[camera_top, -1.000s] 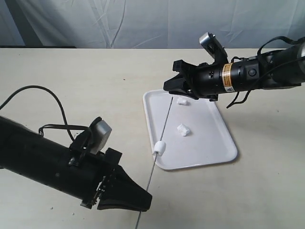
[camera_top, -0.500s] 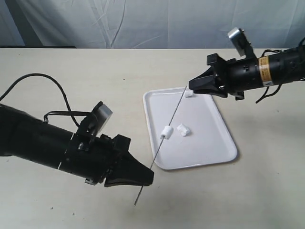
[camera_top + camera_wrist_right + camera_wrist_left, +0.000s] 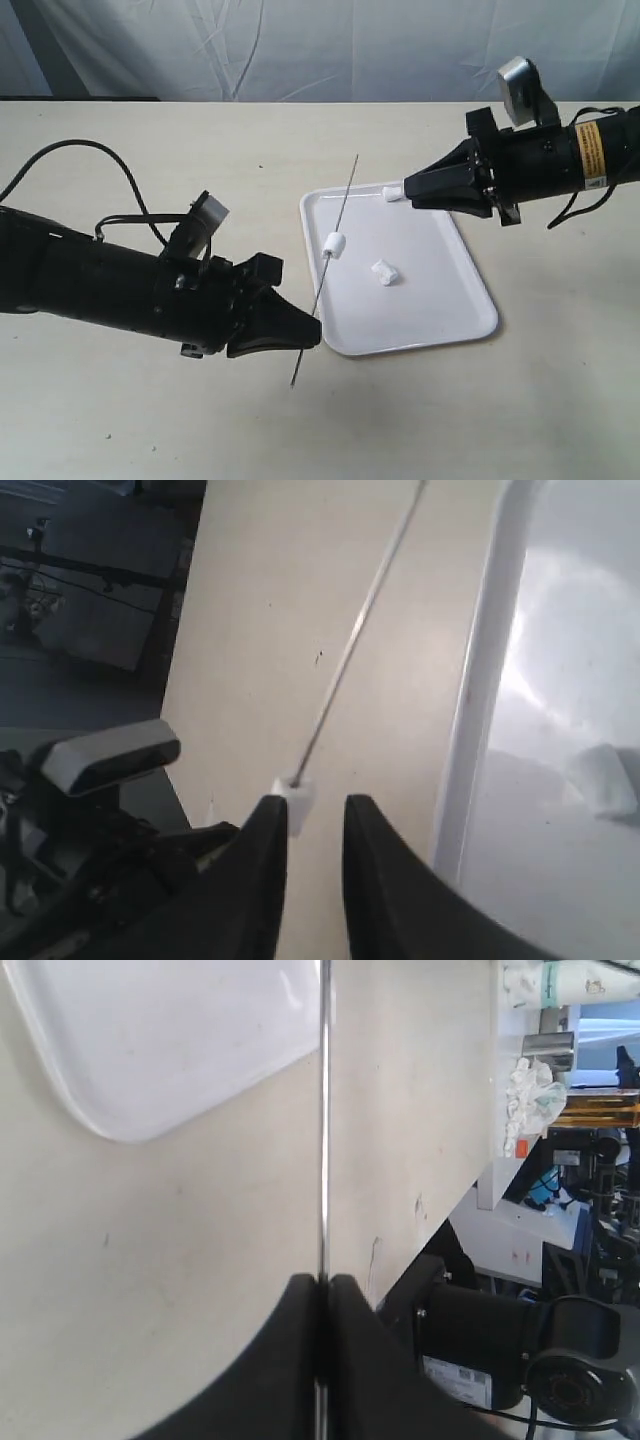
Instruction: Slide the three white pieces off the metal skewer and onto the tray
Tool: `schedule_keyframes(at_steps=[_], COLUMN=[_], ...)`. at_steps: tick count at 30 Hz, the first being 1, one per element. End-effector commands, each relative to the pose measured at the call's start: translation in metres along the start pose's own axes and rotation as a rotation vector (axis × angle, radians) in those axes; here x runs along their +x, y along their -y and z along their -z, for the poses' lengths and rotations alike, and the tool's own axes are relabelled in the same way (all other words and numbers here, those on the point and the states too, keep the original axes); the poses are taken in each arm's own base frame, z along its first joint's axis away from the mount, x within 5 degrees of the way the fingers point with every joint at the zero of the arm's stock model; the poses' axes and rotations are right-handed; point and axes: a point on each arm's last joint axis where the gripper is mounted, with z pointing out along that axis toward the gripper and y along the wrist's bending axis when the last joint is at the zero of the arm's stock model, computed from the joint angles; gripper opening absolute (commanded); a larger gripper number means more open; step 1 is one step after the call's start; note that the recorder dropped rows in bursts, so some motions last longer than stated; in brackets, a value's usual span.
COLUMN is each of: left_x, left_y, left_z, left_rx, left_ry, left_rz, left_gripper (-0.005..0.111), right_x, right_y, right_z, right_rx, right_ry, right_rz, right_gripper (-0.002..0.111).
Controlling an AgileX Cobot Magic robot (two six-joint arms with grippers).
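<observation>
The left end effector [image 3: 303, 336] is clamped tight on the metal skewer [image 3: 346, 198], which rises ahead of it carrying one threaded piece [image 3: 334, 244]. Beyond that, a loose piece [image 3: 384, 272] lies on the tray [image 3: 470, 295] on the desk [image 3: 200, 150]. The right end effector [image 3: 407, 190] stands narrowly parted, with a third piece [image 3: 392, 193] at its tips; I cannot tell whether it grips that piece.

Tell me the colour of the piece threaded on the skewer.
White. The exterior view shows the piece on the skewer best.
</observation>
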Motion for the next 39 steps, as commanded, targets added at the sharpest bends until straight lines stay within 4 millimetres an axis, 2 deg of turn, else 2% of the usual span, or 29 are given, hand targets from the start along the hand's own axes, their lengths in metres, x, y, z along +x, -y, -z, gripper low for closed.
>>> schedule_keyframes(at_steps=[1, 5, 12, 18, 26, 35, 39], left_x=[-0.009, -0.016, -0.017, -0.017, -0.013, -0.014, -0.015], left_y=[0.005, 0.005, -0.001, 0.0, 0.006, 0.005, 0.004], left_z=[-0.003, -0.007, -0.011, -0.011, -0.011, -0.011, -0.011], left_rx=[0.017, 0.019, 0.01, 0.021, 0.088, 0.075, 0.059], left_ry=[0.03, 0.031, 0.019, 0.013, -0.023, -0.016, -0.006], left_rz=[-0.008, -0.011, 0.003, -0.016, -0.017, -0.016, -0.02], left_gripper=[0.0, 0.0, 0.0, 0.0, 0.0, 0.0, 0.0], right_x=[0.015, 0.021, 0.023, 0.025, 0.024, 0.025, 0.028], right_y=[0.005, 0.001, -0.007, -0.013, -0.016, -0.015, -0.017], right_z=[-0.009, -0.017, -0.038, -0.048, -0.051, -0.051, -0.056], right_rx=[0.051, 0.028, 0.048, 0.039, 0.024, 0.027, 0.028], right_ry=[-0.019, -0.042, -0.032, -0.031, -0.015, -0.025, -0.042], right_rz=[-0.038, -0.046, -0.003, 0.016, 0.013, 0.019, 0.029], right_gripper=[0.027, 0.041, 0.034, 0.034, 0.034, 0.034, 0.026])
